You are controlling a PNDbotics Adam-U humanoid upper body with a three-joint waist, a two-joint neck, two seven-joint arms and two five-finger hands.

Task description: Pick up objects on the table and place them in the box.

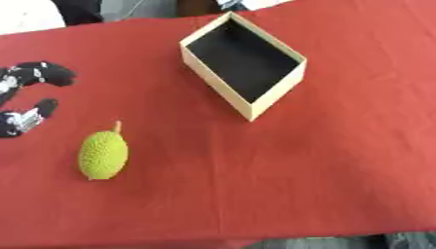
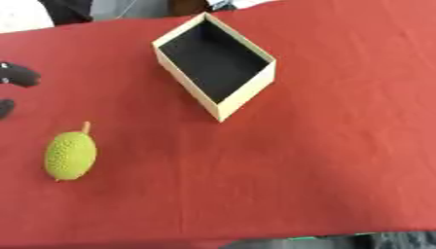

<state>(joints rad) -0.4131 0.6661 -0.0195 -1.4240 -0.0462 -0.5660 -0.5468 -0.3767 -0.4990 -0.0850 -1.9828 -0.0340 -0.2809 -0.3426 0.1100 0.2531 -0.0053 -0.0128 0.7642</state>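
Your left hand [image 1: 26,97] comes in at the left edge of the red tablecloth [image 1: 340,170], only partly in view. Its fingers [image 1: 47,73] curve forward with the thumb set apart below them, leaving a wide gap, and nothing is held in it. Your right hand does not show in either view.

The fruit [image 1: 103,154], a bumpy yellow-green oval with a short stem pointing away from you, lies on the cloth nearer to you than your left hand and a little to its right. It is close to the hand but not touching it; bare cloth shows between the thumb and the stem.

The box [image 1: 247,104] sits well to the right of your hand and slightly farther back, turned so one corner points toward you. It is open at the top, with cream walls and a dark inside, and you can see nothing lying in it. The fruit and the box are well apart.
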